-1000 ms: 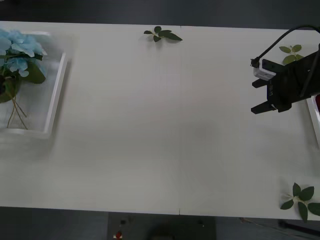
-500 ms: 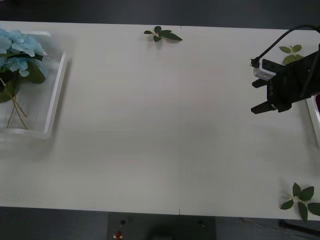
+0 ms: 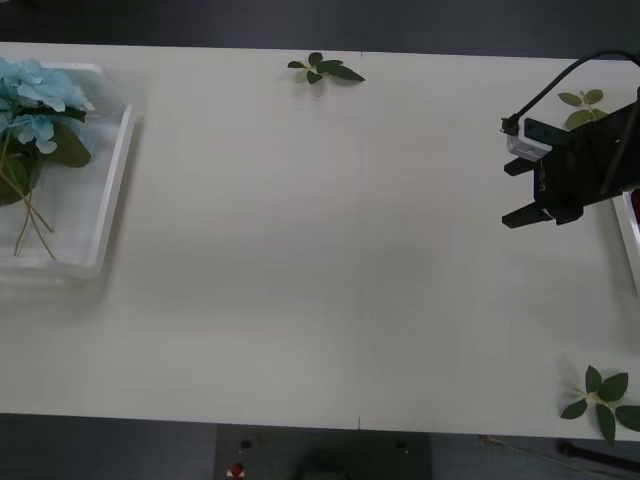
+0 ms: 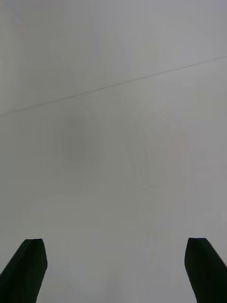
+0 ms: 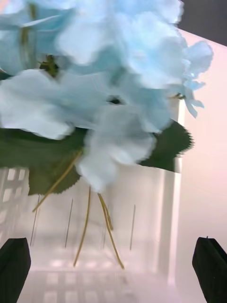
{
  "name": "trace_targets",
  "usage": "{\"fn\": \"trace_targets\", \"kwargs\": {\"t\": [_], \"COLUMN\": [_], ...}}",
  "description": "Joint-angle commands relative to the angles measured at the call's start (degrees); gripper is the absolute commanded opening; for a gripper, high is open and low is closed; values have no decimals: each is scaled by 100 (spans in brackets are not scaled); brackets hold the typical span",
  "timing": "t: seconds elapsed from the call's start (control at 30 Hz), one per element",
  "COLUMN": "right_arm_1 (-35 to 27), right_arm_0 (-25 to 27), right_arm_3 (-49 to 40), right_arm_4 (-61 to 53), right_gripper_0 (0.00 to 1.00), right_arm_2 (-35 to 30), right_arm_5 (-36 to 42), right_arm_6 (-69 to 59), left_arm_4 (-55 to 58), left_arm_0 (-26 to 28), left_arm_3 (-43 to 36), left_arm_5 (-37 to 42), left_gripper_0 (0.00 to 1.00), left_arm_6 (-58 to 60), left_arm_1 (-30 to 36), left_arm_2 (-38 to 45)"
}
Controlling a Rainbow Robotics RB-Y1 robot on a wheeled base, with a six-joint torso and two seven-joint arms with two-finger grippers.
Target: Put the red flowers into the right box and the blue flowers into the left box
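Observation:
Several blue flowers [image 3: 35, 95] lie in the left box [image 3: 112, 190] at the table's far left, their stems pointing toward the near side. In the left wrist view, the blue flowers [image 5: 109, 90] lie in the left box [image 5: 165, 213], and my left gripper [image 5: 113, 274] is open and holds nothing. My right gripper [image 3: 512, 192] hovers open over bare table near the right edge; its black fingers [image 4: 28, 270] are spread wide. Just beyond it, a thin rim of the right box [image 3: 628, 235] shows. The red flowers are mostly out of view.
Loose green leaf sprigs lie at the far middle [image 3: 325, 69], the far right [image 3: 583, 98] and the near right corner [image 3: 603, 392]. A black cable loops over my right wrist. The white table [image 3: 320, 260] spreads wide between the two boxes.
The blue flowers and their stems have shifted slightly inside the left box. My right arm has not moved.

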Motion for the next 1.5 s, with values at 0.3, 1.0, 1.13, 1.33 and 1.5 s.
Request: {"fn": "trace_targets", "kwargs": {"t": [0.3, 1.0, 1.13, 1.33, 1.5], "right_arm_1": [-131, -131, -131, -131, -131], "right_arm_0": [9, 9, 9, 9, 9], "right_arm_3": [-114, -114, -114, -114, -114], "right_arm_4": [-1, -1, -1, -1, -1], "right_gripper_0": [85, 86, 86, 86, 86], "right_arm_2": [-39, -39, -39, -39, -39], "right_arm_5": [-11, -11, -11, -11, -11], "right_arm_6": [-5, -5, -5, -5, -5], "left_arm_4": [147, 3707, 3795, 2626, 1264], "left_arm_0": [-43, -175, -166, -166, -166], "left_arm_3": [-243, -1412, -2045, -3213, -3846], "left_arm_5": [2243, 872, -15, -903, -499], "left_gripper_0": [100, 100, 100, 100, 100], "left_arm_6": [-263, 1020, 994, 959, -17], "left_arm_1": [699, 198, 66, 119, 119], "left_arm_2": [1646, 530, -6, -815, -1263]}}
